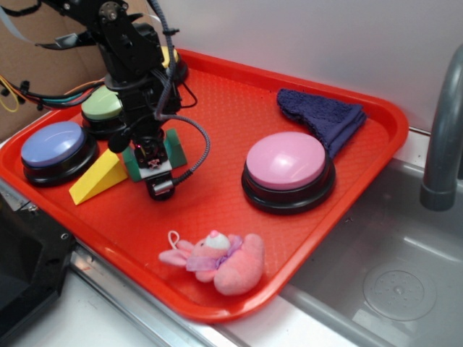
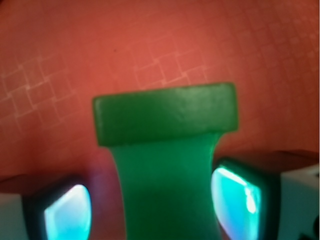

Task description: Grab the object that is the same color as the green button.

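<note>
Exterior | 4 buttons, 1 green block [image 1: 173, 148] | pincer [image 2: 152, 202] straddling block, unclenched

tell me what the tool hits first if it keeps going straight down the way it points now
Most likely the green block: it already sits between the fingers of the tool. Below that is the red tray. Whether the fingers touch the block is unclear.

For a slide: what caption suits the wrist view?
Dark green notched block between the tool's open fingers over the red tray.
</note>
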`<state>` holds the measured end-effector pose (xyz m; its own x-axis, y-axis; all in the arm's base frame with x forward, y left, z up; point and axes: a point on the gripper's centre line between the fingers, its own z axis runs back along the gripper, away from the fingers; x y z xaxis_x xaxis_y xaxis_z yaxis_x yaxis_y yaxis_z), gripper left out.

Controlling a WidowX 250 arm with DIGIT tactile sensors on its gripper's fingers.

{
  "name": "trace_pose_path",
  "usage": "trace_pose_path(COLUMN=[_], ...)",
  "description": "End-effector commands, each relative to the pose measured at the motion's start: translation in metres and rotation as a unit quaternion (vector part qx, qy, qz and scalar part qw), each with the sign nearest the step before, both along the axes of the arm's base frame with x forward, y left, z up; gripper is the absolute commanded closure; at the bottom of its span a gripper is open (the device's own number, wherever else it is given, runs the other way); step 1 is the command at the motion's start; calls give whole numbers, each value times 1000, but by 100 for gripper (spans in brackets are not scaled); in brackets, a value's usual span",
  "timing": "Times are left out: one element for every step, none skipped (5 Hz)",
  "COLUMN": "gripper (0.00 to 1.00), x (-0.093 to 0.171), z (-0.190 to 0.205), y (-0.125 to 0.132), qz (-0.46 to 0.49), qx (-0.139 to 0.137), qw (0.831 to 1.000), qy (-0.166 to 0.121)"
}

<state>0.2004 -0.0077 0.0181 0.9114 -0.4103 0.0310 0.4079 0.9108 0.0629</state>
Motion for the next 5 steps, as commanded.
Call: trace_pose_path(gripper=[100, 100, 100, 100, 100], x=[5, 5, 6, 10, 20], z=[-6, -7, -3, 30, 80], y=[0, 2, 0, 0, -1], qz=[14, 17, 13, 27, 72], qx=[-25, -23, -13, -23, -22], qw=[1000, 1000, 1000, 999, 996], qy=[-6, -5, -1, -5, -39])
